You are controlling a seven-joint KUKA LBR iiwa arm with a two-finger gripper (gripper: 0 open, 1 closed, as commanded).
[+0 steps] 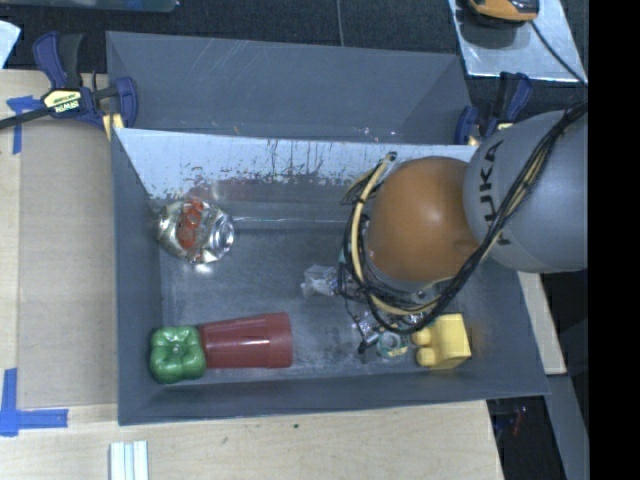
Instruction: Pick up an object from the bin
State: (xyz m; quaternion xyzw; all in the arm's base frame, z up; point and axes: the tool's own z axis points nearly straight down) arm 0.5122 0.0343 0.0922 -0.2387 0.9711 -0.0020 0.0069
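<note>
The orange domed cover [418, 218] on the arm's wrist sits nearest the camera, wrapped in black and yellow cables and hiding most of what hangs beneath it. Below it, the claw [378, 340] is low over the near right part of the bin [280, 98]. Whether the claw is wide or narrow I cannot tell, and nothing can be seen held in it.

Just to its right, close to the near wall, lies a yellow blocky toy [445, 340], the likeliest target. A small silvery scrap [320, 282] lies a little to the far left of the claw. Further left along the near wall are a red cylinder [248, 340] and a green toy pepper [177, 354], touching end to end. A crumpled clear wrapper with red inside [195, 230] sits well apart at the far left.

This looks like the reaching-in step, with no grasp yet made. The next move calls for centring on the yellow toy, closing on it, and lifting clear of the near wall.
</note>
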